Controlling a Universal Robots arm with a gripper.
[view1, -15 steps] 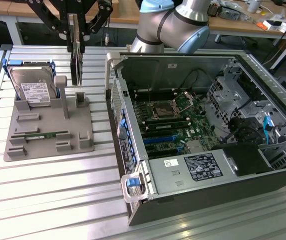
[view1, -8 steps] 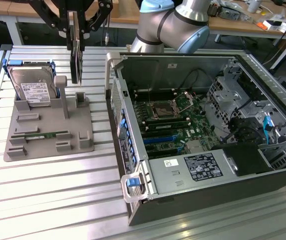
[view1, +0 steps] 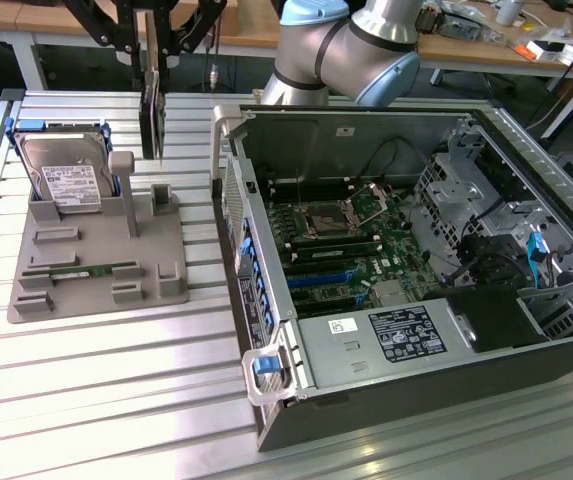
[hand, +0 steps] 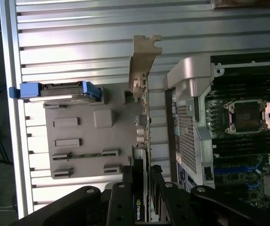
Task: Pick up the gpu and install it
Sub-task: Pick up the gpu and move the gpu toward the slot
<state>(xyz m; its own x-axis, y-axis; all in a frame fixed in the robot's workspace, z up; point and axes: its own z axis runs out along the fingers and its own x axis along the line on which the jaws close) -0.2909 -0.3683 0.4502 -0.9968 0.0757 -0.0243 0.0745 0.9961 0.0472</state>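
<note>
The gpu (view1: 152,110) hangs edge-on and upright above the back of the grey holder (view1: 96,255), just off the open computer case's (view1: 266,330) outer wall. My gripper (view1: 154,55) is shut on its upper end. In the wrist view the gripper (hand: 142,190) pinches the dark card between both black fingers (hand: 124,200). The gpu's (hand: 143,122) silvery bracket (hand: 142,63) points away from the camera. The motherboard (view1: 351,245), with blue slots (view1: 318,280), lies exposed inside the case.
The grey holder carries a silver hard drive (view1: 66,180) with blue rails and a green memory stick (view1: 81,271). The ribbed aluminium table (view1: 106,390) runs under everything. Drive cages and cables (view1: 506,240) crowd the case on the exterior view's right. The arm's elbow (view1: 351,45) looms over the case's back.
</note>
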